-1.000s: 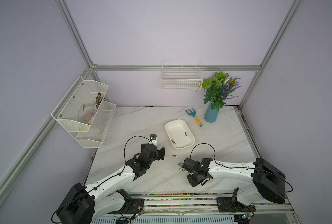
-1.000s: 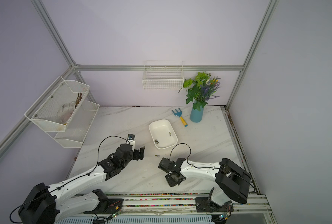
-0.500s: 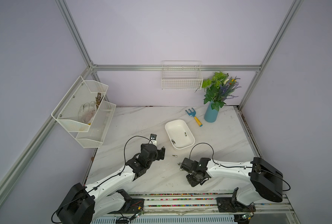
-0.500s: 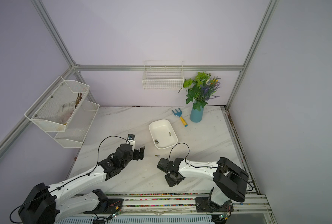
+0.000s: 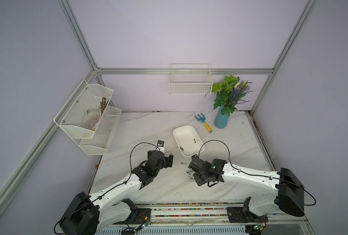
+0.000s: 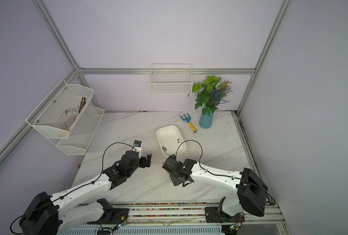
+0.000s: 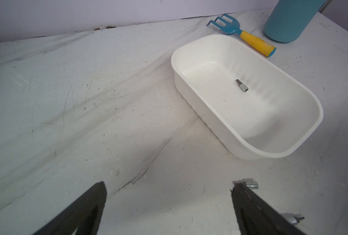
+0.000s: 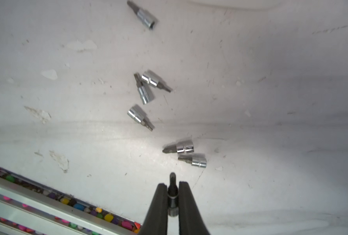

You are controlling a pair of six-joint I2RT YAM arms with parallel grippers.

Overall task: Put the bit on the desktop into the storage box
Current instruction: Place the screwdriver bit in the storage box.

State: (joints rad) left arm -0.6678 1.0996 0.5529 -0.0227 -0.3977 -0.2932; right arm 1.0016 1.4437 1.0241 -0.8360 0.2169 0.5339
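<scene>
Far-left wall: two-tier mesh rack (image 5: 87, 130), upper tier w/ a pale glove (image 5: 91, 121) and brown sticks (image 5: 103, 103), well apart from the work area.

Right of it, the left gripper (image 5: 170, 160) hovers over the marble desktop (image 5: 144, 130), jaws spread wide w/ nothing btw. them. The left wrist view (image 7: 167, 186) shows the same, w/ two loose pieces just beside its right-hand finger.

Next come the loose bits (image 5: 188, 173): one alone btw. the two arms, the rest clustered near the right wrist. The right wrist view shows six on the desktop.

The right gripper (image 8: 172, 186) is clenched on a dark bit (image 8: 172, 195) whose tip pokes past the fingertips toward the cluster. The two nearest loose ones lie just ahead, not touching it. The bit is clear of the surface. In both top views this gripper is hidden under its own wrist.

The storage box (image 5: 176, 140) sits just far of that wrist, ctr-right, w/ two stored bits (image 5: 194, 140) inside. The right arm's black cable (image 5: 215, 140) arcs over the box's near-right corner in both top views.

On the far wall hangs a wire-grid basket (image 5: 190, 85). Far-right of the box lies a blue rake (image 5: 203, 122) w/ a yellow handle, near the box but apart. Right of that is a blue vase (image 5: 221, 120) w/ a green plant.
</scene>
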